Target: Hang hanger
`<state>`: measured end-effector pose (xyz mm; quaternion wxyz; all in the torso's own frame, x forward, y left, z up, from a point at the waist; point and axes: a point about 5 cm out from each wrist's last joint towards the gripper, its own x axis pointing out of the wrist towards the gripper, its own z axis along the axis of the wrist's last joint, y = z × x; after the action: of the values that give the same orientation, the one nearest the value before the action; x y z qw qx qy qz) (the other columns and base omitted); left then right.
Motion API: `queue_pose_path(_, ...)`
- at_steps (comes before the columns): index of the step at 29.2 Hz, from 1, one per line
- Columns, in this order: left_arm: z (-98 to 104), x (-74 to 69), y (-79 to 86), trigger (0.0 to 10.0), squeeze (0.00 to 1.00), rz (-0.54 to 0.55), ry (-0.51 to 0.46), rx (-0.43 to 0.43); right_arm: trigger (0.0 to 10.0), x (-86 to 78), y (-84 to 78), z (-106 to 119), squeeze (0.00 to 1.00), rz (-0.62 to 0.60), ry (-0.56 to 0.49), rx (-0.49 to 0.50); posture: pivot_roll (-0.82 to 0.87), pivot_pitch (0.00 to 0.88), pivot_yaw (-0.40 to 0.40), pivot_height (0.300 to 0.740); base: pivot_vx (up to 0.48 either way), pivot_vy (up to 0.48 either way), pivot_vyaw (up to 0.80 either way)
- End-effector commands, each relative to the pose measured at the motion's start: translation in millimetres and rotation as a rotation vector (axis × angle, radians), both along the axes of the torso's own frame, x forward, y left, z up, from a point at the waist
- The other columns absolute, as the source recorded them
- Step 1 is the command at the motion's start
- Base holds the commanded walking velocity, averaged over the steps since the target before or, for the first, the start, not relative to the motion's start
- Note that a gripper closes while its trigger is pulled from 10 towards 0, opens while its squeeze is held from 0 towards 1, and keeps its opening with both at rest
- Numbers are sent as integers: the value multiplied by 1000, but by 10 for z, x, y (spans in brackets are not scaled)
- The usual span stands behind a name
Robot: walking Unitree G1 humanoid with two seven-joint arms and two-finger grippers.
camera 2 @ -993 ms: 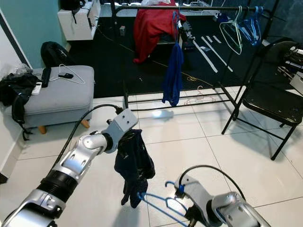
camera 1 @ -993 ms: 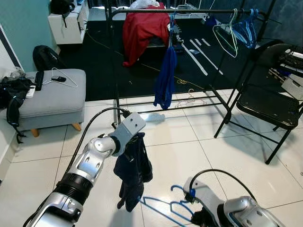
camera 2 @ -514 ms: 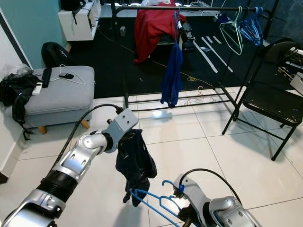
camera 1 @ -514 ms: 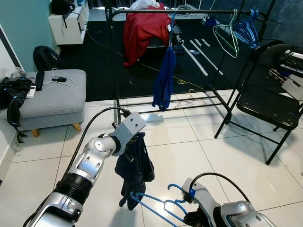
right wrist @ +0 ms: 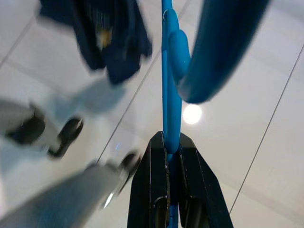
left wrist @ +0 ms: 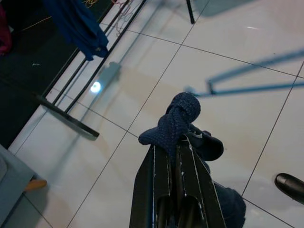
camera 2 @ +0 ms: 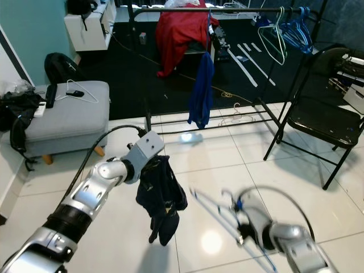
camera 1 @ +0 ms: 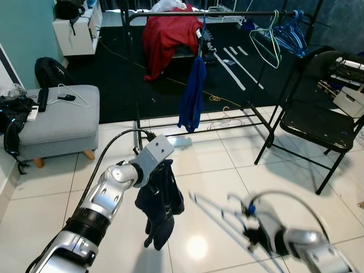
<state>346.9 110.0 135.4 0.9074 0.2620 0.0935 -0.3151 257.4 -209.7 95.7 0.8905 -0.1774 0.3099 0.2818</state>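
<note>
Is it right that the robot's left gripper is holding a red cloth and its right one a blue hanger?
Not quite: the cloth pinched in the left gripper is dark navy blue, not red, as the left wrist view shows. The right gripper does grip a blue hanger.

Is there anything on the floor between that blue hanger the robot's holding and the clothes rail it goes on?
Nothing visible does: bare tiles lie between the blue hanger, clamped in the right gripper, and the clothes rail. The folding chair stands off to the right.
</note>
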Motion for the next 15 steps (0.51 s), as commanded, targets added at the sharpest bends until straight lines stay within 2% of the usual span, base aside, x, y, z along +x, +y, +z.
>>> queue_pose_path(1,5,7,11,10000,0,-1,0,22,10000,-10,62,16,0,3,-3,27,-60,77,1,740,0,0,0)
queue_pose_path(2,14,10,14,10000,0,1,-2,22,10000,27,159,108,0,29,-31,66,-58,80,-1,740,0,0,0)
queue_pose_path(7,26,9,20,10000,0,1,-5,21,10000,4,252,140,0,74,-7,99,-58,80,-1,740,0,0,0)
queue_pose_path(9,27,7,21,10000,0,2,-5,21,10000,-41,268,107,0,90,32,97,-56,82,-5,740,0,0,0)
queue_pose_path(11,23,1,19,10000,0,1,-2,19,10000,-153,277,24,0,109,111,74,-56,84,-4,740,0,0,0)
queue_pose_path(15,5,-6,11,10000,0,-1,2,20,10000,-258,256,-55,0,118,180,38,-57,85,-4,740,0,0,0)
